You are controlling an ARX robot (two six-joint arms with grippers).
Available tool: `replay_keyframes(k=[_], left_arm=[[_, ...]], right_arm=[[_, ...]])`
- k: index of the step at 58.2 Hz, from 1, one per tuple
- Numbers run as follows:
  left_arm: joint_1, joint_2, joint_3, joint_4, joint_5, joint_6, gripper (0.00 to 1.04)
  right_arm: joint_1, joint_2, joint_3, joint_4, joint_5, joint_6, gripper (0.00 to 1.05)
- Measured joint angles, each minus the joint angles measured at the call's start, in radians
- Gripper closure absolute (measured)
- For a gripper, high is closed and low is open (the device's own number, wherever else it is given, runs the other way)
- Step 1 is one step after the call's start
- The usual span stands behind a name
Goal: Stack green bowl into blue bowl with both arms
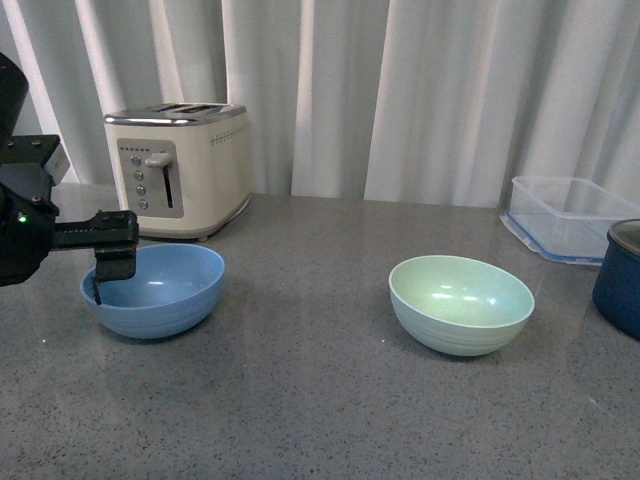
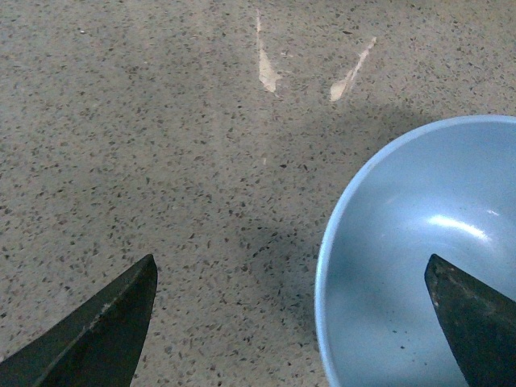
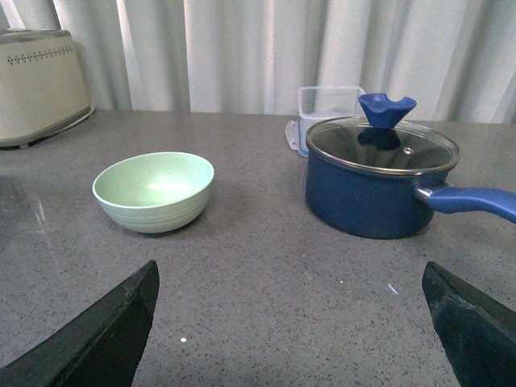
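Note:
The blue bowl sits upright on the grey counter at the left, in front of the toaster. My left gripper hangs open over its left rim; in the left wrist view one finger is inside the blue bowl and the other finger is outside over the counter, the rim between them. The green bowl stands alone right of centre, empty. My right gripper is open above bare counter, the green bowl well ahead of it. The right arm is out of the front view.
A cream toaster stands behind the blue bowl. A clear plastic container and a dark navy pot with glass lid sit at the right edge. White curtains hang behind the counter.

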Motion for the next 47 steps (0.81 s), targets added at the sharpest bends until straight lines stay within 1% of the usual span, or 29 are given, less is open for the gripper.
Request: replay_keyframes(k=[13,16,25,29,31,40,45,47], left_arm=[[-0.028,0.057,0.053,-0.024,-0.019,-0.018,0.07],[-0.03,0.063,0.057,-0.027,-0.031,-0.022,0.15],[-0.03,0.076,0.081,-0.07,-0.049,-0.056,0.49],[-0.028,0.079,0.084,-0.084,-0.048,-0.074,0.6],[-0.027,0.079,0.084,-0.088,-0.048,-0.082,0.63],[-0.023,0.082,0.084,-0.128,-0.043,-0.129,0.88],[-0.022,0.078,0.088,-0.13,-0.025,-0.157,0.99],[-0.022,0.075,0.088,-0.129,-0.026,-0.165,1.01]], right_arm=[[0.0,0.0,0.0,0.0,0.0,0.0,0.1],[0.0,0.0,0.0,0.0,0.0,0.0,0.1],[0.0,0.0,0.0,0.0,0.0,0.0,0.1],[0.0,0.0,0.0,0.0,0.0,0.0,0.1],[0.0,0.0,0.0,0.0,0.0,0.0,0.1],[0.0,0.0,0.0,0.0,0.0,0.0,0.1],[0.0,0.0,0.0,0.0,0.0,0.0,0.1],[0.0,0.0,0.0,0.0,0.0,0.0,0.1]])
